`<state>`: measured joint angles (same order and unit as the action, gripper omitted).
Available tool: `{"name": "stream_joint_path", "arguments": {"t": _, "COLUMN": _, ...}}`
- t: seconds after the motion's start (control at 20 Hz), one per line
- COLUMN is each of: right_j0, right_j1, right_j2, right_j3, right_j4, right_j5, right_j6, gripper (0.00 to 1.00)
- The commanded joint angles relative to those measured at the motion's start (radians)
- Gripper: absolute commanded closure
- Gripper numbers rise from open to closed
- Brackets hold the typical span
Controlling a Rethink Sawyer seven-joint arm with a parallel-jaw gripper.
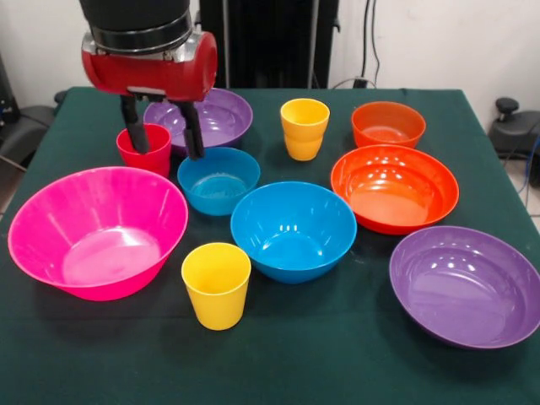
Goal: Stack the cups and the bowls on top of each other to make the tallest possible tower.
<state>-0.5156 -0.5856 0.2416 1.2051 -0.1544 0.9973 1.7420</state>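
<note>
My gripper (pixel 163 143) is open at the far left. One finger (pixel 135 131) hangs over the red-pink cup (pixel 143 156), the other (pixel 193 135) just right of it. A purple bowl (pixel 211 114) stands behind it and a small blue bowl (pixel 218 181) beside it. A big pink bowl (pixel 97 232), a yellow cup (pixel 217 284) and a larger blue bowl (pixel 293 229) stand nearer. Another yellow cup (pixel 305 128), a small orange bowl (pixel 388 124), a big orange bowl (pixel 394 187) and a second purple bowl (pixel 468 287) are to the right. No tower shows; the bowls stand singly.
Everything stands on a dark green table (pixel 337 363). The robot's black pedestal (pixel 270 42) is at the far edge. Dark gear sits off the table on the left (pixel 21 126) and right (pixel 510 122).
</note>
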Motion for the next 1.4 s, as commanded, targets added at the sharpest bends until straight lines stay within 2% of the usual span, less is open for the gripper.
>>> {"name": "stream_joint_path", "arguments": {"t": 0.05, "right_j0": -0.009, "right_j1": 0.106, "right_j2": 0.14, "right_j3": -0.021, "right_j4": -0.11, "right_j5": -0.024, "right_j6": -0.335, "gripper": 0.0}}
{"name": "stream_joint_path", "arguments": {"t": 0.3, "right_j0": -0.022, "right_j1": 0.116, "right_j2": 0.161, "right_j3": -0.01, "right_j4": -0.147, "right_j5": -0.073, "right_j6": -0.325, "gripper": 0.0}}
{"name": "stream_joint_path", "arguments": {"t": 1.4, "right_j0": -0.111, "right_j1": 0.091, "right_j2": 0.225, "right_j3": 0.059, "right_j4": -0.294, "right_j5": -0.092, "right_j6": -0.333, "gripper": 0.0}}
